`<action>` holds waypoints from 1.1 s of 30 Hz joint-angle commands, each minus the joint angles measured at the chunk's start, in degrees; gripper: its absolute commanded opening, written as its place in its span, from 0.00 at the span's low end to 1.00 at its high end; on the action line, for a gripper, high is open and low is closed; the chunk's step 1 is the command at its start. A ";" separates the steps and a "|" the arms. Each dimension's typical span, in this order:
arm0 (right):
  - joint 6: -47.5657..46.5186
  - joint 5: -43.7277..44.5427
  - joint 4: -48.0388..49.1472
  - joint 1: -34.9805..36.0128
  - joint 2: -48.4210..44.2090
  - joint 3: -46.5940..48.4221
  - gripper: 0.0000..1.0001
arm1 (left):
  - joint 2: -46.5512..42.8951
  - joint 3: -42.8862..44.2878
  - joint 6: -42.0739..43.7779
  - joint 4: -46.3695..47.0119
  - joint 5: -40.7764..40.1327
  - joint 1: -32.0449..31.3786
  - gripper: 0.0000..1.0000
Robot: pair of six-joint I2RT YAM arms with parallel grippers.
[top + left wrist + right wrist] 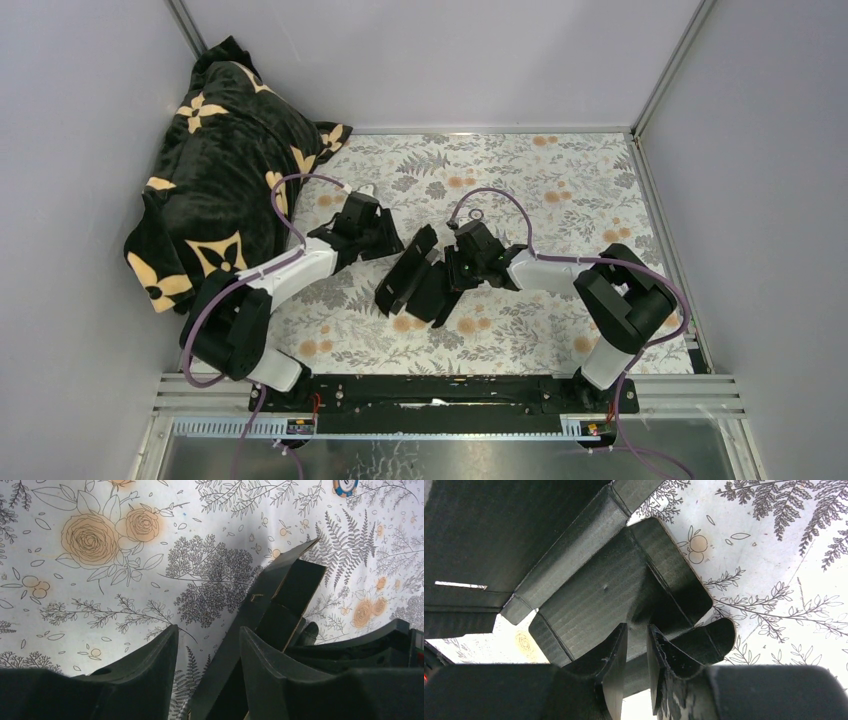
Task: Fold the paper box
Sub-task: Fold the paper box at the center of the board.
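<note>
The paper box point(410, 278) is a partly folded sheet of matte black card with raised flaps, lying on the floral tablecloth between my two grippers. My left gripper point(385, 240) is open just left of it. In the left wrist view the left gripper point(207, 635) is empty, and the box's upright panel point(280, 600) stands past its right finger. My right gripper point(452, 272) is at the box's right side. In the right wrist view the right gripper point(638, 630) has its jaws nearly together, empty over a creased flap of the box point(614, 590).
A black plush blanket with cream flowers point(220, 170) is heaped at the back left against the wall. A small round blue and orange chip point(345, 486) lies on the floral cloth point(570, 190). Grey walls and metal rails enclose the table.
</note>
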 commanded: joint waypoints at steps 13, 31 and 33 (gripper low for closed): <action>-0.25 0.39 -4.68 0.31 3.97 -1.65 0.29 | -5.58 -2.47 -0.28 1.56 1.43 0.09 0.55; -0.47 0.11 -4.72 0.30 5.06 -1.23 0.28 | -10.17 -5.90 -1.37 1.52 3.15 0.03 0.56; -0.53 0.02 -4.68 0.39 5.23 -1.13 0.28 | -10.35 -6.08 -1.22 1.29 3.44 0.07 0.56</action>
